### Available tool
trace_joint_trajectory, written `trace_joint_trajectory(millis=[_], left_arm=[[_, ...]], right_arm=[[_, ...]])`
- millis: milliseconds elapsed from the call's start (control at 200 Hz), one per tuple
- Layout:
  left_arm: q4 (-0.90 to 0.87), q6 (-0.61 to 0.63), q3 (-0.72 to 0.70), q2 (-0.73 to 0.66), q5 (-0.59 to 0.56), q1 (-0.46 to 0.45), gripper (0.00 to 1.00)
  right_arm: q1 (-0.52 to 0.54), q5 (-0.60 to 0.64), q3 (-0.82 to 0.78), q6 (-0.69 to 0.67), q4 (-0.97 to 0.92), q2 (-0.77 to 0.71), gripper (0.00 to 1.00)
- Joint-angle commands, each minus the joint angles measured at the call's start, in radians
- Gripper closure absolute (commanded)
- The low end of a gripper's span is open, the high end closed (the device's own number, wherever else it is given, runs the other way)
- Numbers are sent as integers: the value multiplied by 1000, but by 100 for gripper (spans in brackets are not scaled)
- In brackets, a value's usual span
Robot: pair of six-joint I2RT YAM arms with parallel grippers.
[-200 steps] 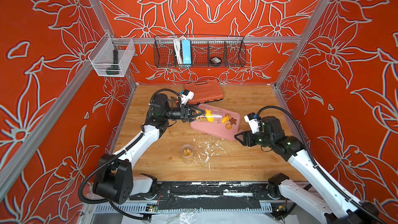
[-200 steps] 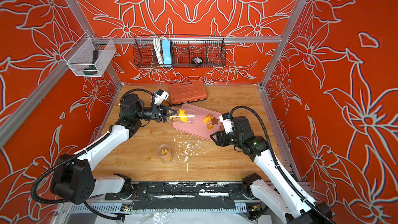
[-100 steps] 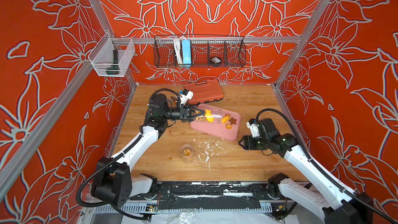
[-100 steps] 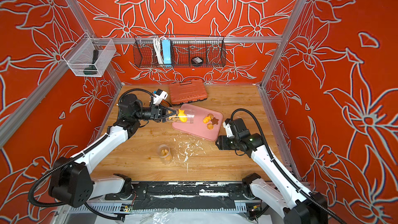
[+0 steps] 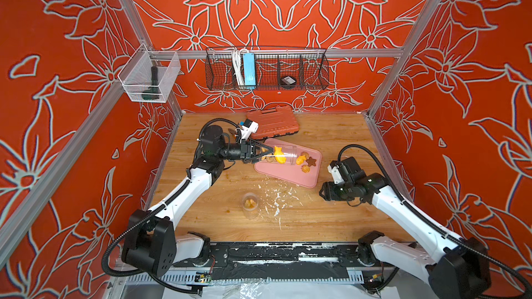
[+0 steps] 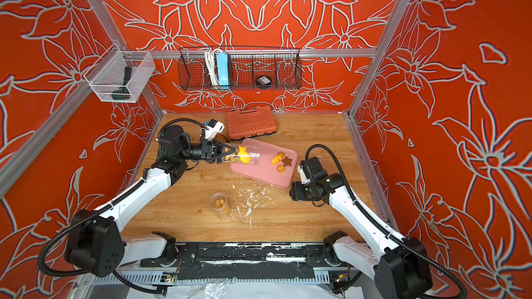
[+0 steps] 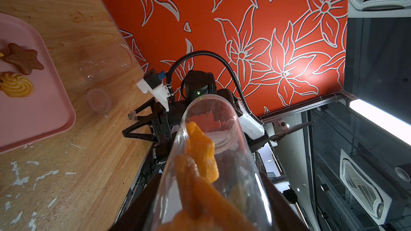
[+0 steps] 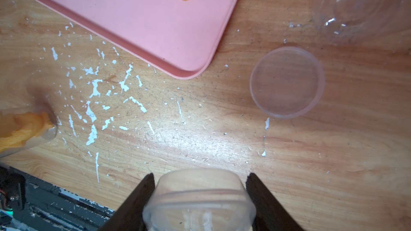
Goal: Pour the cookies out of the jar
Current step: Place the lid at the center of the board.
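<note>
Wood, plastic and wire, mostly smooth and a little scuffed

The table is grained wood with a low sheen, flecked with chalky white scrapes. The tray is smooth, matt pink plastic. The jar is clear, glossy plastic, and the lid is cloudier. The cookies look dry and ridged. The basket is thin black wire — the case is ribbed plastic.

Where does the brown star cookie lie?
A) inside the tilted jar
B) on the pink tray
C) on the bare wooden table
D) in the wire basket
B: the brown star cookie rests on the pink tray, next to a swirl cookie.
</note>
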Motion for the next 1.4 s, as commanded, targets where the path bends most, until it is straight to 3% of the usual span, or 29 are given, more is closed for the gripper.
trace_joint_trajectory(millis=[0, 260, 1071, 1151, 1241, 1396], left_arm=[[22, 12, 13, -17, 11, 7, 42], [22, 13, 10, -17, 11, 7, 42], [27, 13, 7, -16, 11, 7, 42], [27, 13, 7, -16, 11, 7, 42], [27, 13, 7, -14, 12, 7, 42], [28, 12, 7, -13, 13, 7, 42]], right_arm=[[8, 40, -9, 17, -15, 25, 67], [12, 39, -1, 26, -22, 79, 50], [43, 41, -6, 43, -13, 160, 31], [48, 38, -5, 45, -9, 171, 23], [50, 38, -4, 45, -10, 176, 2], [50, 43, -3, 42, -12, 173, 1]])
